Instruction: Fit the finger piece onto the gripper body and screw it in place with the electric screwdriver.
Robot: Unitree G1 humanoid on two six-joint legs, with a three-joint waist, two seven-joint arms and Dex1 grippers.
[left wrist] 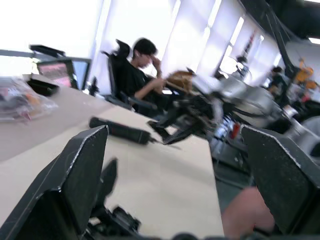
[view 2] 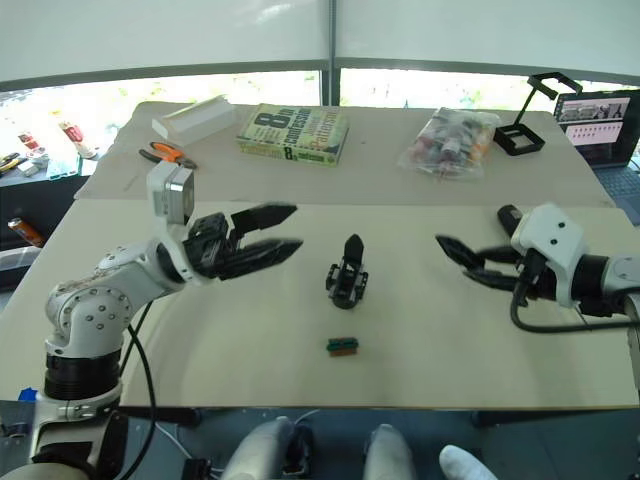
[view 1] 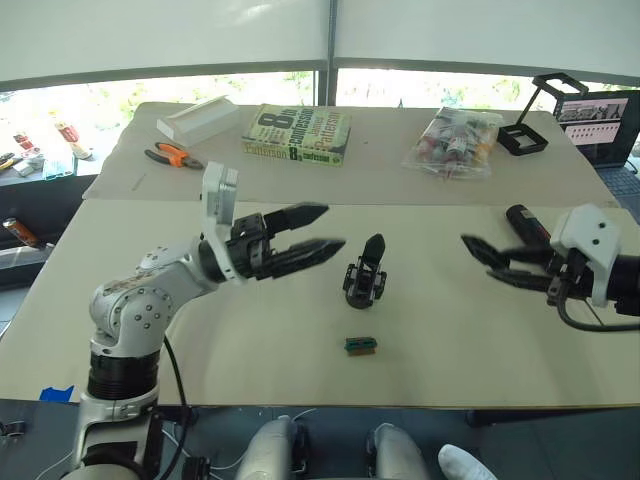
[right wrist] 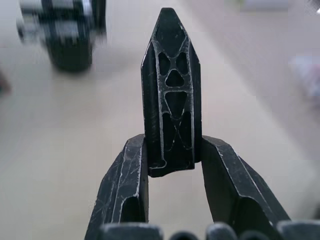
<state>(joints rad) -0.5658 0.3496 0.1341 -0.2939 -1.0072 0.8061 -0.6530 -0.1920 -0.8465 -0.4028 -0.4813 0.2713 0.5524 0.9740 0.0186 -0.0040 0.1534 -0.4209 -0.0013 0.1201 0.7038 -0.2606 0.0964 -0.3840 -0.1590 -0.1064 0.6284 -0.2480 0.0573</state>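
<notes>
Right gripper [right wrist: 170, 165]: clenching the finger piece [right wrist: 170, 90] between its two fingers, the blade's ribbed face standing up and its point aiming away from the wrist; in the head view this gripper [view 2: 455, 258] is hovering over the right part of the table, pointing toward the middle.
Left gripper [view 1: 325, 228]: hanging released, its two fingers spread with a clear gap, tips aiming right toward the gripper body; it is holding nothing.
Gripper body [view 1: 365, 275]: sitting on the table between the two grippers, near the left gripper's tips, its single pointed finger sticking up and away from the robot.
Green block [view 1: 361, 346]: lying near the table's front edge, just in front of the gripper body and apart from it.
Electric screwdriver [view 1: 527, 224]: lying on the table just behind the right gripper; the left wrist view is showing it as a long dark cylinder [left wrist: 120, 130] with a thin bit at one end.
Table [view 1: 250, 340]: spreading pale beige and matte, a seam running across it behind the grippers.
Far half of table: carrying orange-handled pliers [view 1: 170, 156], a white box [view 1: 198, 119], a book [view 1: 297, 133], a clear bag of small items [view 1: 455, 142] and a black stand [view 1: 535, 115].
Room: showing bright windows with white blinds behind the table, and a seated person [left wrist: 137, 75] at a desk with a monitor [left wrist: 62, 72].
</notes>
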